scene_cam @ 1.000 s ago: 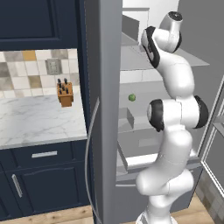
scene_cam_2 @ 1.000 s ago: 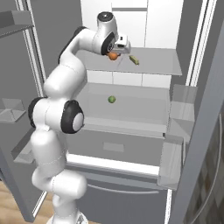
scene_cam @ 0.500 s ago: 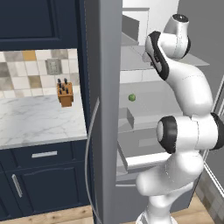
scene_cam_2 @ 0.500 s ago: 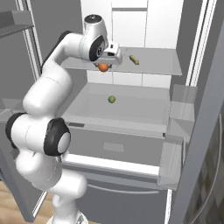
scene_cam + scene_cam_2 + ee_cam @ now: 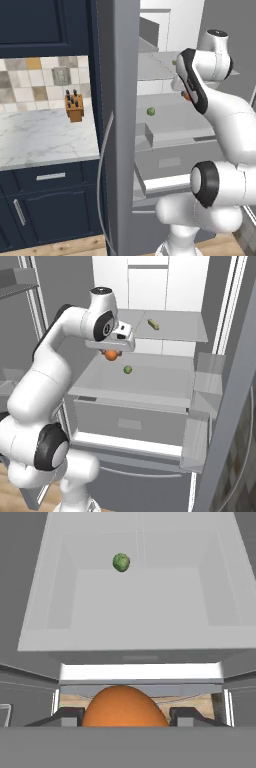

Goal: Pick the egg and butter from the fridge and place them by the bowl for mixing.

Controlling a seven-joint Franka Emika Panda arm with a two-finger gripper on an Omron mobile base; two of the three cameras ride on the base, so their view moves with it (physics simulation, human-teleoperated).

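Egg (image 5: 123, 706) sits pinched in my claw (image 5: 112, 352), mid-frame, lifted off the fridge (image 5: 165, 326) shelf for carrying out.

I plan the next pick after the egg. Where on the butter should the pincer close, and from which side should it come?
Probably at the middle, across the narrow width. The butter is a slim stick lying flat and diagonal on the upper fridge shelf, so its long sides are the faces to press. Come from the open front, above the stick, with the fingers turned crosswise to its length. The pincer holds the egg now.
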